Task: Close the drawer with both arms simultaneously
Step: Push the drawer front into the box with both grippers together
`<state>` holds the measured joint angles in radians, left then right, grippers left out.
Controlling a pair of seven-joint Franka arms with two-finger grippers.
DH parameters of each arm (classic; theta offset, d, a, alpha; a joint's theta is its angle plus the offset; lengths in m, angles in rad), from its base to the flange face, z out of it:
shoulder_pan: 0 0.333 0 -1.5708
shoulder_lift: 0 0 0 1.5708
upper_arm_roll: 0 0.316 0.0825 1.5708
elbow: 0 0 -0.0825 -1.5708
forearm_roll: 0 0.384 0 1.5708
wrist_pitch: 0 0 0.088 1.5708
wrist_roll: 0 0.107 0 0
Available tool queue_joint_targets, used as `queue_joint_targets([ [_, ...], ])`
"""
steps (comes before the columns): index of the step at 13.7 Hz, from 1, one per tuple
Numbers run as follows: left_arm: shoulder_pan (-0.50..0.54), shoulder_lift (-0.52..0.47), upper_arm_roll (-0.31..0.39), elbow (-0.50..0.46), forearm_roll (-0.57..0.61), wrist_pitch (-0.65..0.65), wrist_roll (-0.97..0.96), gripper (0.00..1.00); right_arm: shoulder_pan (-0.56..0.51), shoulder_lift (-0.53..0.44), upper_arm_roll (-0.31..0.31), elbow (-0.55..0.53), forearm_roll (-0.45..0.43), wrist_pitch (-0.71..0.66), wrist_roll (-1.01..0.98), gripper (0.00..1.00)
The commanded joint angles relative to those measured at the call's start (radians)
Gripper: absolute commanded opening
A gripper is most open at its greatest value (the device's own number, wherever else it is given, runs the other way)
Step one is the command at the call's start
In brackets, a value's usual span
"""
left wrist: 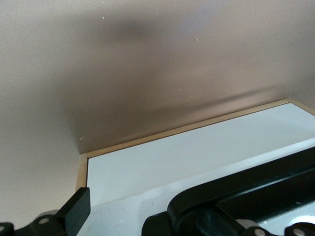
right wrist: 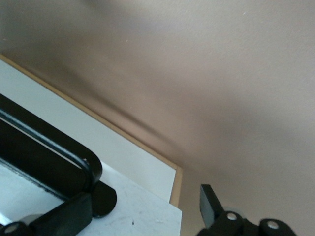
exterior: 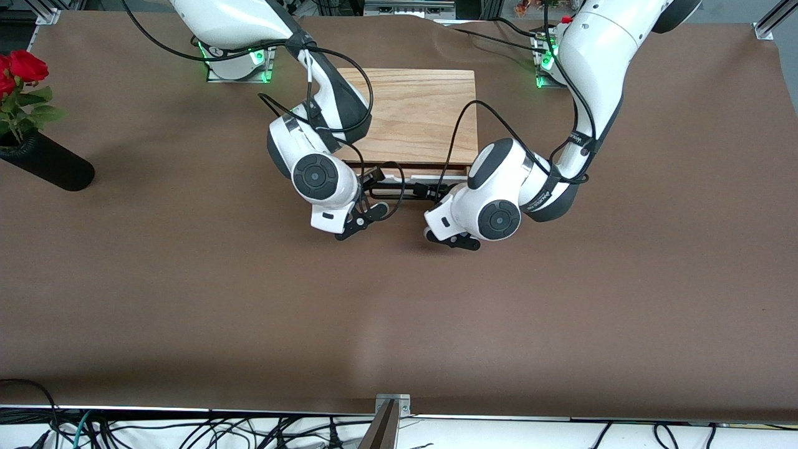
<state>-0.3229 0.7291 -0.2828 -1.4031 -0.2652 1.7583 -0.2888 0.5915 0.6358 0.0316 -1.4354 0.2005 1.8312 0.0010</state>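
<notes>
The light-wood box [exterior: 411,112] stands between the two arm bases. Its drawer [exterior: 408,178] sticks out only a little toward the front camera; a thin strip of its white front panel and black wire handle [exterior: 405,186] shows between the wrists. My right gripper [exterior: 372,182] is at the end of the panel toward the right arm, open, with the panel's corner [right wrist: 147,201] between its fingers [right wrist: 211,206]. My left gripper [exterior: 436,192] is at the other end, open, against the panel [left wrist: 197,152] and handle [left wrist: 236,191]. One of its fingers [left wrist: 74,211] shows at the panel's edge.
The brown table [exterior: 399,312] stretches wide toward the front camera. A black vase with red roses [exterior: 43,159] stands at the table's edge at the right arm's end. Black cables loop around both wrists above the drawer.
</notes>
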Motion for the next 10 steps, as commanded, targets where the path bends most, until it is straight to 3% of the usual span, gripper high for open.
queue_joint_targets([
  [1, -0.008, -0.014, 0.002, -0.022, -0.035, -0.023, 0.013, 1.00, 0.004, -0.005, 0.007, 0.007, 0.036, -0.041, -0.012, 1.00],
  [10, -0.013, -0.004, 0.004, -0.027, -0.035, -0.109, 0.016, 1.00, 0.005, -0.004, 0.028, 0.007, 0.059, -0.082, -0.012, 1.00],
])
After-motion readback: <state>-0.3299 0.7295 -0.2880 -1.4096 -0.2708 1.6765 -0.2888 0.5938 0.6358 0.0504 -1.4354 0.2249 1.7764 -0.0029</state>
